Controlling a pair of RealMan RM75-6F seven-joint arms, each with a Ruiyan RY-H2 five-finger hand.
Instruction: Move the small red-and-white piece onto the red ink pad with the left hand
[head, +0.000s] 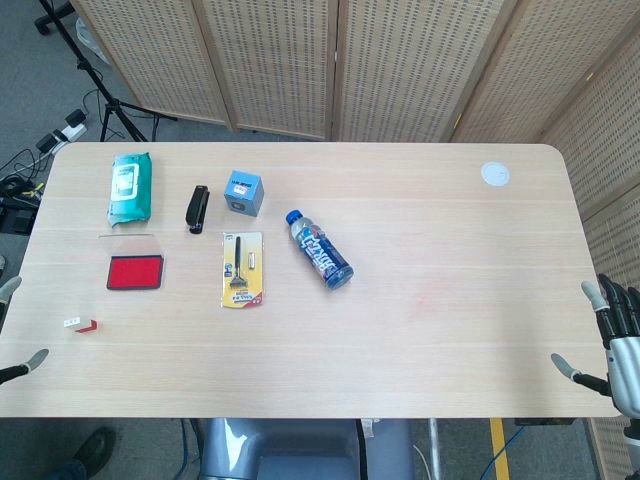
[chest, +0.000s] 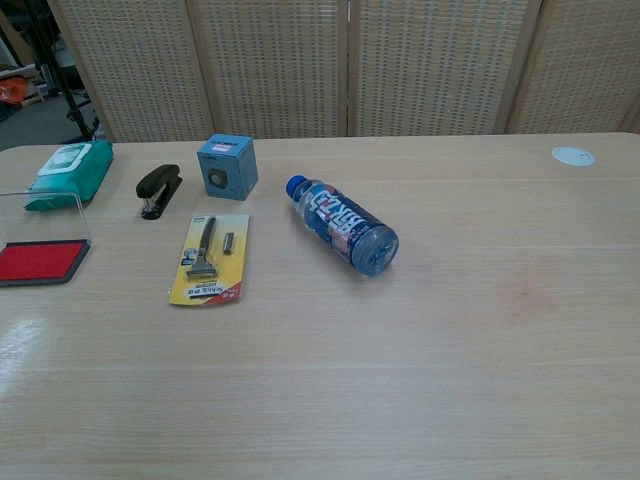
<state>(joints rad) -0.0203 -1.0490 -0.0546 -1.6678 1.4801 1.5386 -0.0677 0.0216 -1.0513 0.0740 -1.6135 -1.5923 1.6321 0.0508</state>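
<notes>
Woven screens stand behind the wooden table (head: 420, 330). Small red-and-white piece (head: 82, 324) lies near the left edge, just before the red ink pad (head: 135, 272) — untouched. Left hand (head: 12, 330) is open, empty; it must first reach and pinch the piece.

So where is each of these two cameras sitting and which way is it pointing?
Head view: high above the near edge, looking steeply down on the table; left hand and right hand show at the edges.
Chest view: low at the near edge, facing across towards the screens; no hand shows.
Both share the ink pad, razor pack, bottle and stapler.
</notes>
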